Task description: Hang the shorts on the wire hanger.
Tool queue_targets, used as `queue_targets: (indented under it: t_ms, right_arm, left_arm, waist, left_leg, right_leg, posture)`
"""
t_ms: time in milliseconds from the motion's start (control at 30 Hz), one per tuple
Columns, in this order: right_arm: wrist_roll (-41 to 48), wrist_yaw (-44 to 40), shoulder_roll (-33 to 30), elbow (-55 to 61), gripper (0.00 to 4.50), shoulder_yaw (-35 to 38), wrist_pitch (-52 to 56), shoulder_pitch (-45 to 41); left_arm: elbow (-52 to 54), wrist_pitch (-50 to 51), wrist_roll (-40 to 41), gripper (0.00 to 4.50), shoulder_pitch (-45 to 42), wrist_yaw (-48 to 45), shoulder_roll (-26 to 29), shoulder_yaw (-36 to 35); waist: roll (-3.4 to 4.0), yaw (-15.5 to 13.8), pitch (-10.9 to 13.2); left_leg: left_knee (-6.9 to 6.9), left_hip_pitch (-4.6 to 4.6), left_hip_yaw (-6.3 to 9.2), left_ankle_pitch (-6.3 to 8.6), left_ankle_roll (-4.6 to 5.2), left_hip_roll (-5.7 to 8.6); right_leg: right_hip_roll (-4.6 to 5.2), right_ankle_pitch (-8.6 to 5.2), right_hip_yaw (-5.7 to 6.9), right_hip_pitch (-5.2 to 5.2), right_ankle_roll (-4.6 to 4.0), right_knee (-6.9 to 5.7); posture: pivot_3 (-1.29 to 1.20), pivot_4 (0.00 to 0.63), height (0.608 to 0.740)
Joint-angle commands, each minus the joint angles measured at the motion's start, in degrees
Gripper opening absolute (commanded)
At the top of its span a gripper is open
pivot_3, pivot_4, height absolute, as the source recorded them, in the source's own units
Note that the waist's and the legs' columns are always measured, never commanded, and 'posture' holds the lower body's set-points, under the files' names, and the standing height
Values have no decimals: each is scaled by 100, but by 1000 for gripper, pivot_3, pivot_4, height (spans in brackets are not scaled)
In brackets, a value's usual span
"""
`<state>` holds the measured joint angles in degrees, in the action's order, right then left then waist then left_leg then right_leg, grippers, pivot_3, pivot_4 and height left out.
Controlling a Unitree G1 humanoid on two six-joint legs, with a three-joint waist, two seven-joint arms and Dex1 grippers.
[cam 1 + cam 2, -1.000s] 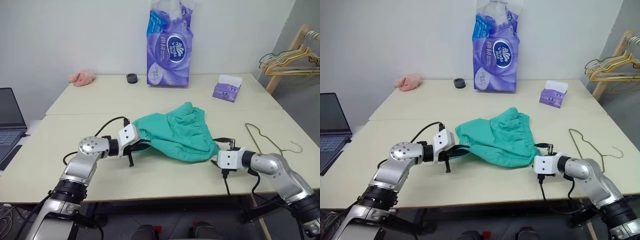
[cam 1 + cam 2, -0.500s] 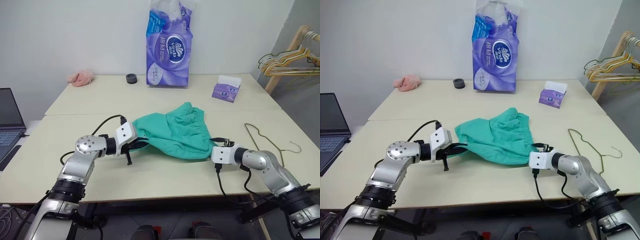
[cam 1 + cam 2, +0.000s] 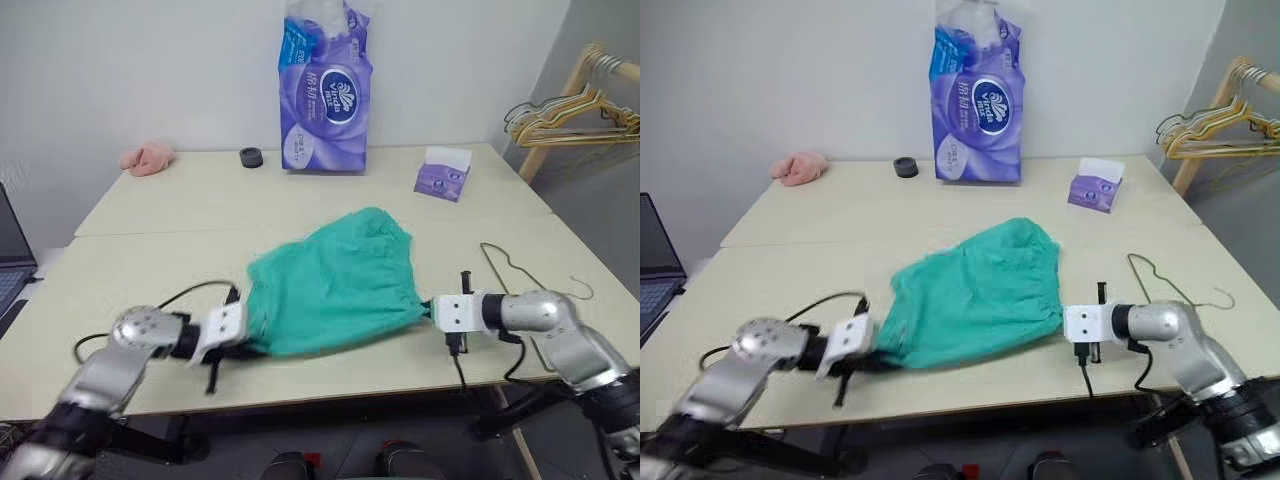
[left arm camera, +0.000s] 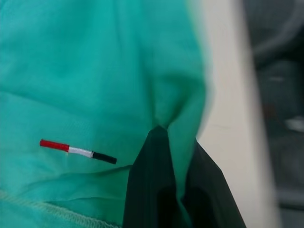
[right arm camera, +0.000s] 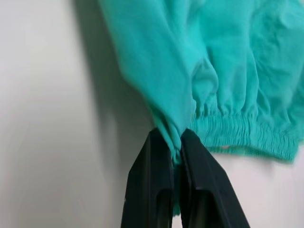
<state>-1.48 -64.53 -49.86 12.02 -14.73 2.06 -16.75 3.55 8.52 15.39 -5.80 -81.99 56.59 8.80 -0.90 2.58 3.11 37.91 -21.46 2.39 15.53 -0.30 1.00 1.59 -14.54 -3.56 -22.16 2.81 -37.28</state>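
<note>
Shorts point(image 3: 335, 280) lie spread on table point(image 3: 150, 240), pinched at both ends: left gripper point(image 3: 240, 335) jaws clamped on near-left corner, right gripper point(image 3: 432, 310) jaws closed tight on fabric just below the gathered waistband, per right wrist view. Step in hand looks like the two-handed pickup/stretch; garment not yet off the table. Wire hanger point(image 3: 520, 280) lies flat just beyond the right arm, near table's right edge, apart from the shorts. Next move prob. calls for lifting the cloth and shaking or spreading it, w/ both hands still gripping and the hanger left where it lies. Nothing sits between them. Tissue pack point(image 3: 322, 85), tissue box point(image 3: 443, 172), pink cloth point(image 3: 147, 157), small black ring point(image 3: 250, 156) all far back, well clear. Hanger bunch point(image 3: 570, 115) off to the right, off the table.
</note>
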Motion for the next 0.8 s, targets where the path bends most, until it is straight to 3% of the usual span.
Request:
queue_targets:
  t_ms: [33,167,300,333,400,433,467,533,600,700,800]
  right_arm:
    - [1327,-966,-516,847,20,488,1415,-412]
    - [2003,-1512,-672,753,20,307,2469,-1064]
    - [1073,-862,418,-1808,20,-216,2065,-2726]
    - [693,-503,717,-2841,20,-310,1648,-3291]
    - [-604,2025,1380,-5987,20,-674,140,-5518]
    - [-973,2913,1571,-6979,20,-780,-330,-6308]
    - [-1237,3712,1666,-7651,20,-839,-678,-7007]
    - [-1585,4631,1682,-8280,20,-888,-1172,-7927]
    - [-1759,5134,1589,-8553,20,-795,-1575,-8552]
    - [-1768,5171,1273,-8488,20,-549,-2292,-8912]
    - [-1582,4307,1070,-8218,20,-357,-2917,-8360]
  left_arm:
    - [326,778,622,0,-147,-553,550,-448]
    - [-191,1313,667,0,-949,-417,371,-326]
    - [-2388,607,-413,0,-2921,721,-1034,215]
    - [-3246,178,-779,0,-3577,1115,-1397,322]
    - [-5896,-830,-1857,0,-6179,3809,-2270,561]
    - [-6725,-1112,-2137,0,-7090,4813,-2502,571]
    - [-7267,-1373,-2376,0,-7861,5595,-2594,598]
    - [-7741,-1819,-2828,0,-8846,6463,-2544,737]
    - [-7955,-2175,-3114,0,-9566,6902,-2418,752]
    - [-7994,-2902,-3763,0,-10215,7021,-2063,1097]
    - [-8003,-3328,-3946,0,-9983,6105,-1830,1198]
  waist:
    - [10,-64,22]
    - [24,-148,100]
    - [9,-161,104]
    - [3,-169,104]
    - [-27,-191,129]
    - [-50,-207,146]
    - [-90,-205,160]
    - [-114,-131,147]
    - [-96,-61,111]
    - [-83,31,95]
    - [-73,172,102]
  left_leg:
    - [3,4,4,0,0,-1]
    - [4,65,6,0,0,5]
    - [11,73,3,-1,1,15]
    - [17,66,1,-2,1,28]
    - [27,68,6,-3,-1,35]
    - [26,30,8,-23,-34,39]
    - [23,-44,23,-58,-87,41]
    - [28,-290,26,-116,-171,28]
    - [-28,-361,-12,-112,-191,30]
    - [-117,-321,-17,-61,-225,45]
    - [-114,-318,-62,-10,-174,43]
  right_leg:
    - [0,-4,5,6,3,-1]
    - [9,-44,15,44,-12,11]
    - [0,-27,17,54,9,8]
    - [-10,-8,14,75,24,7]
    - [-18,24,15,73,4,4]
    - [-18,39,13,30,-1,-6]
    - [-15,77,13,-56,-9,-18]
    - [38,102,-1,-350,-12,-89]
    - [77,95,12,-508,-15,-163]
    - [110,33,50,-517,-17,-146]
    - [128,-14,110,-518,-18,-142]
  posture:
    - [-14,37,740]
    - [3,48,740]
    - [15,44,740]
    - [19,38,740]
    - [14,25,740]
    - [11,22,740]
    - [-2,19,740]
    - [-13,19,740]
    - [-27,22,740]
    - [-55,37,740]
    - [-62,44,740]
